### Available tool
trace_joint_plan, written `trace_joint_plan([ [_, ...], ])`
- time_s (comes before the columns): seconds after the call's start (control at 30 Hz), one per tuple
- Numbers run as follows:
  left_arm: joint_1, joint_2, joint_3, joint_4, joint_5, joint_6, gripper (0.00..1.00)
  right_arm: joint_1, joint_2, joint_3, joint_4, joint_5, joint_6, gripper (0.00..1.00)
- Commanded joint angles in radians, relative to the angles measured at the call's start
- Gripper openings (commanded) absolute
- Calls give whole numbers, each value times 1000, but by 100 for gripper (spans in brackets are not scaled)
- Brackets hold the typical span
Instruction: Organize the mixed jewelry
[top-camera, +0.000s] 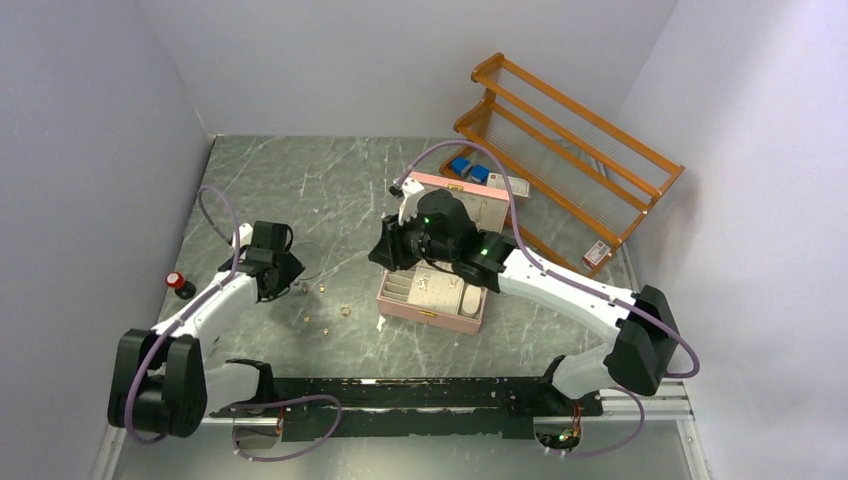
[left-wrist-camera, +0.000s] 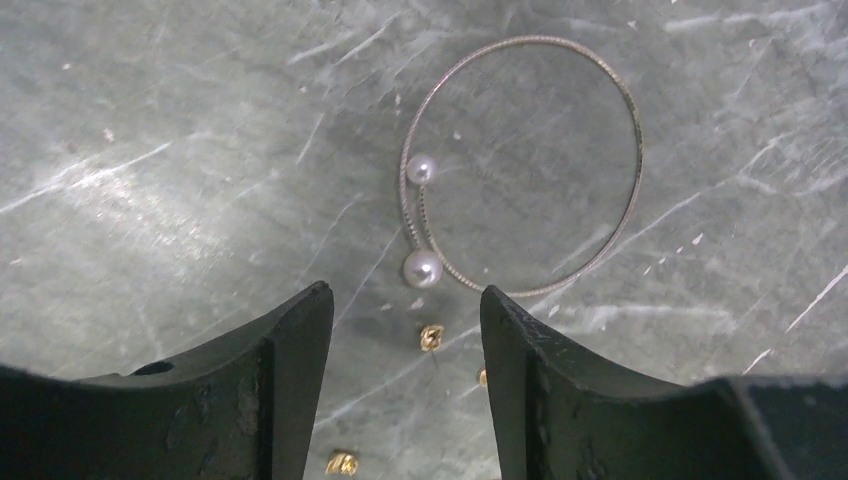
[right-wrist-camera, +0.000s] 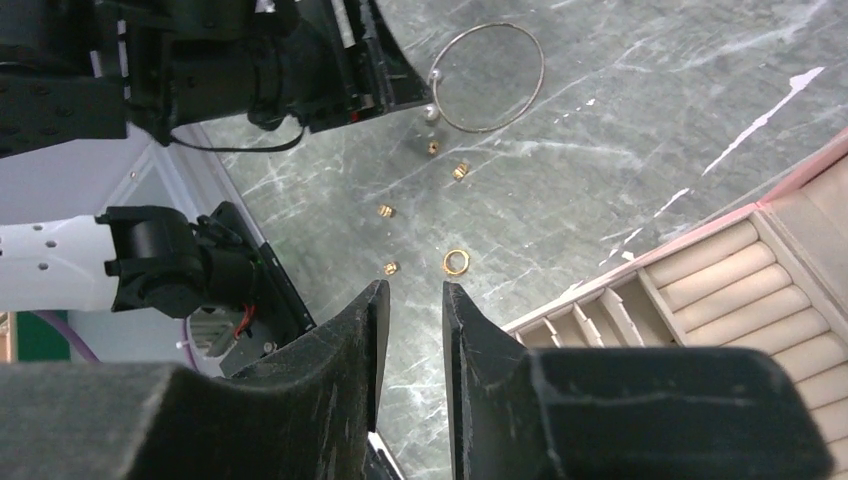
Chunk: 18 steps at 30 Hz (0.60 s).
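A thin silvery wire loop (left-wrist-camera: 636, 150) with two pearl beads (left-wrist-camera: 423, 268) lies on the grey marble table just ahead of my left gripper (left-wrist-camera: 405, 300). That gripper is open and empty, low over the table. Tiny gold studs (left-wrist-camera: 431, 337) lie between and behind its fingers. In the right wrist view the loop (right-wrist-camera: 542, 75), several gold studs (right-wrist-camera: 385, 211) and a gold ring (right-wrist-camera: 455, 261) lie scattered left of the pink jewelry box (right-wrist-camera: 720, 270). My right gripper (right-wrist-camera: 412, 292) hovers above the box's left edge, jaws a little apart and empty.
The open pink box (top-camera: 440, 318) stands mid-table with ring rolls and small compartments. An orange wire rack (top-camera: 570, 150) leans at the back right with blue items (top-camera: 470, 168) beside it. A red-capped object (top-camera: 177, 281) sits by the left wall.
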Motion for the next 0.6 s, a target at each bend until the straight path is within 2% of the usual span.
trace_joint_plan([
  [0.0, 11, 62, -3, 152, -24, 5, 57, 27, -10, 34, 12, 5, -41, 29],
  [0.13, 11, 138, 19, 172, -29, 19, 45, 51, -4, 43, -4, 11, -52, 26],
  [0.4, 11, 190, 68, 92, -23, 48, 39, 67, -3, 48, -18, 44, -50, 21],
  [0.57, 11, 192, 68, 90, -9, 66, 26, 70, -1, 51, -20, 48, -43, 19],
])
